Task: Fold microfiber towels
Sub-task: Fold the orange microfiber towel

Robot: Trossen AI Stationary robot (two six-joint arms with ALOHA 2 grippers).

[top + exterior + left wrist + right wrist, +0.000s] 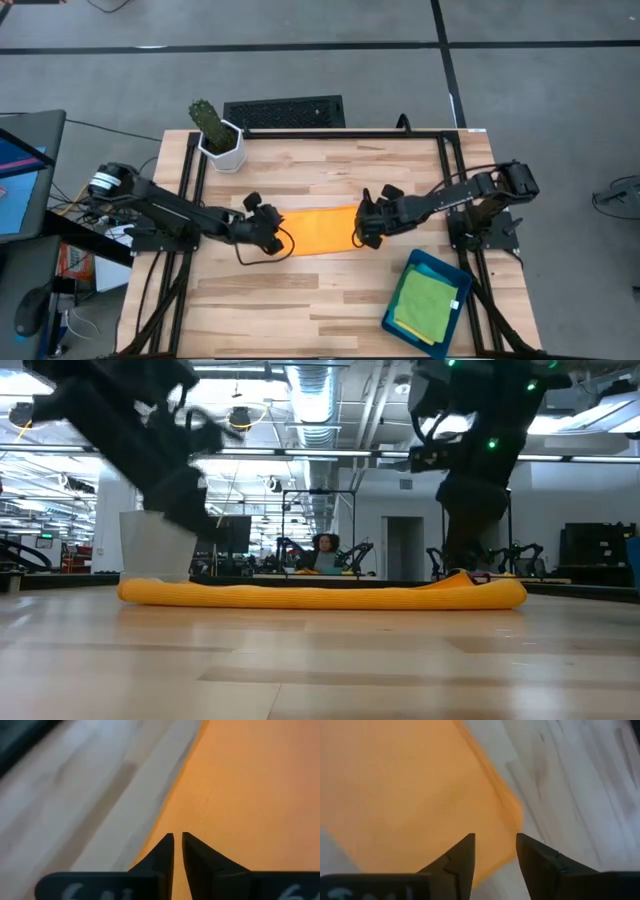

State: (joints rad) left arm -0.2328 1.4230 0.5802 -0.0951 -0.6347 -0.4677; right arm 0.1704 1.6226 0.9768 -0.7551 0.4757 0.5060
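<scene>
An orange microfiber towel (320,232) lies folded into a long flat strip at the table's middle; the low view shows it resting flat (320,595). My left gripper (283,238) stands at the strip's left end, its fingers (177,837) all but shut over the towel's edge. My right gripper (360,234) is over the strip's right end, open, its fingertips (495,837) apart above the corner there. A green towel (428,300) lies in a dark teal tray (398,322). My left gripper's fingers point slanting down at the orange towel's left edge (165,815); I cannot tell whether they touch it. My right gripper's open fingers stand above the towel's right corner (510,815), slanting down; whether they touch the cloth I cannot tell.
A potted cactus (218,135) stands at the far left corner. The teal tray sits at the near right corner. Bare wood (280,310) spreads along the near side. A person (325,550) sits in the room beyond the table.
</scene>
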